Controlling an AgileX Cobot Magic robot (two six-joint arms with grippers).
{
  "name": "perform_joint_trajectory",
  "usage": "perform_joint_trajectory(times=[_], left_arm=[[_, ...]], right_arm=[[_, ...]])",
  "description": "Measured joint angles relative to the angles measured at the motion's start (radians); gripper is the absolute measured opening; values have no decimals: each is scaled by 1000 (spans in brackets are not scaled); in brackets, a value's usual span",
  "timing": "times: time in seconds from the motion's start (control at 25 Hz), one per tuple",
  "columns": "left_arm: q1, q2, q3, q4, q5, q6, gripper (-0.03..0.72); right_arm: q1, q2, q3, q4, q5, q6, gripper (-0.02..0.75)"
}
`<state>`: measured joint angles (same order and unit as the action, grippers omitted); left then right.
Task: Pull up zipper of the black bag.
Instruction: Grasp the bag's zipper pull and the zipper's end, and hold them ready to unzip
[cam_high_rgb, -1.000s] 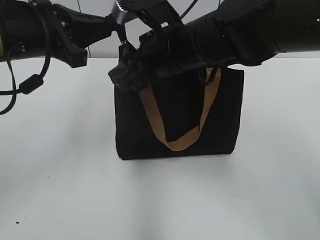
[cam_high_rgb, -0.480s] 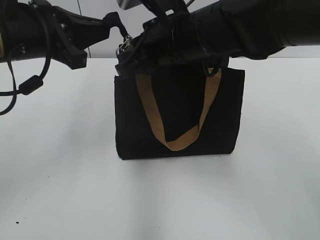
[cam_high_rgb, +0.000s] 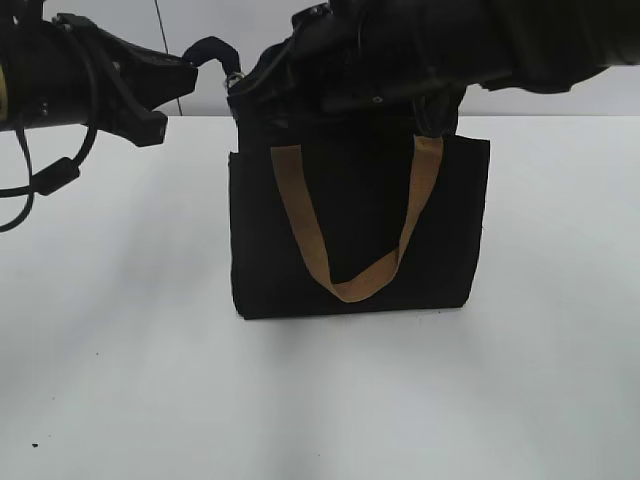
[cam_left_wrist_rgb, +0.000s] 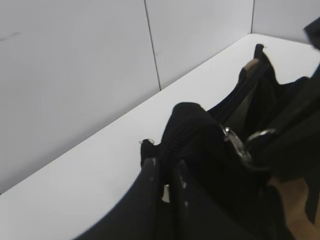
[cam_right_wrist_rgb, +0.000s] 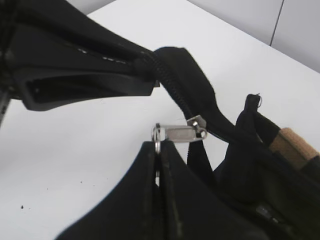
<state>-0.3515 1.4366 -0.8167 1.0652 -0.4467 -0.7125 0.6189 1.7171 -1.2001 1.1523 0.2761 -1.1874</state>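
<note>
Silvery pull tab (cam_right_wrist_rgb: 179, 133) sits pinched in your right gripper (cam_right_wrist_rgb: 159, 150), so pull slow and straight along the zipper (cam_right_wrist_rgb: 172, 82) while your left gripper (cam_left_wrist_rgb: 165, 172) holds the black bag (cam_high_rgb: 360, 225) end tight.

**Even light, black detail lost**

Soft, diffuse light falls brightly on the white table (cam_high_rgb: 120, 380). The black bag (cam_high_rgb: 355, 240) throws only a faint shadow at its base and shows almost no texture. Both wrist views are soft, their near fingers (cam_right_wrist_rgb: 150, 200) blurred along the lower edge.

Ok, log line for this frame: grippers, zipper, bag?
left gripper: shut on zipper tape end | right gripper: shut on pull tab | black bag: upright on table
</note>
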Motion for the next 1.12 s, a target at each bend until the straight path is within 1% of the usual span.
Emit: perform_joint_trajectory(times=[0.08,0.2,0.32,0.44,0.64,1.0,1.12], left_arm=[[0,0,0,4,43,0,27],[0,0,0,12,79,0,27],[0,0,0,17,85,0,27],[0,0,0,22,89,0,27],[-1,0,0,27,130,0,27],[-5,-25,0,27,264,0,27],[-7,-40,0,28,298,0,27]], right_arm=[[-20,-21,0,-4,27,36,-13],[-72,-33,0,-23,82,104,-13],[-121,-33,0,-35,153,157,-13],[-147,-33,0,-38,206,184,-13],[-156,-33,0,-61,217,221,-13],[-156,-33,0,-74,155,227,-13],[-159,-33,0,-98,147,227,-13]])
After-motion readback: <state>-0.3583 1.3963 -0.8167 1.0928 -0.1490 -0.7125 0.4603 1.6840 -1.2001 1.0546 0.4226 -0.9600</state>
